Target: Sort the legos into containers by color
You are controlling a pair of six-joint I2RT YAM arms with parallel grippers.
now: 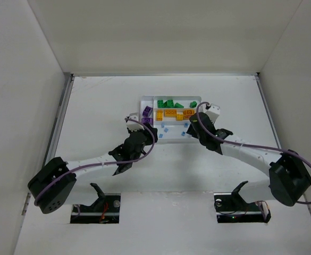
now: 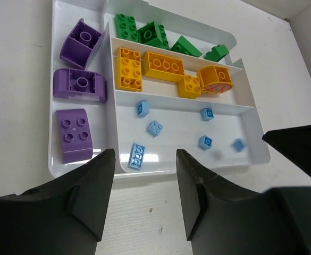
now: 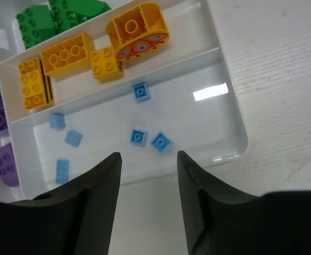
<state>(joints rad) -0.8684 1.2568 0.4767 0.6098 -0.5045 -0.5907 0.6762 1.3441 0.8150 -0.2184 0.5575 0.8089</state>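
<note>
Just short of the near rim of the white tray (image 2: 227, 166), hovering with the left gripper (image 2: 144, 175) parted wide, gripping nothing. Showing, from the left, purple legos (image 2: 75, 135) in the narrow side section, then green legos (image 2: 144, 32), yellow-orange legos (image 2: 163, 66) and tiny light-blue legos (image 2: 154, 127), each colour lying in its own long section. Hovering farther right with the right gripper (image 3: 148, 170) equally spread and empty. Likely risking a finger clipping the rim on any low move, jolting the white tray and bouncing the light-blue legos over a divider.

Parted jaws beside tray (image 3: 232, 101) of legos (image 3: 138, 136)
</note>
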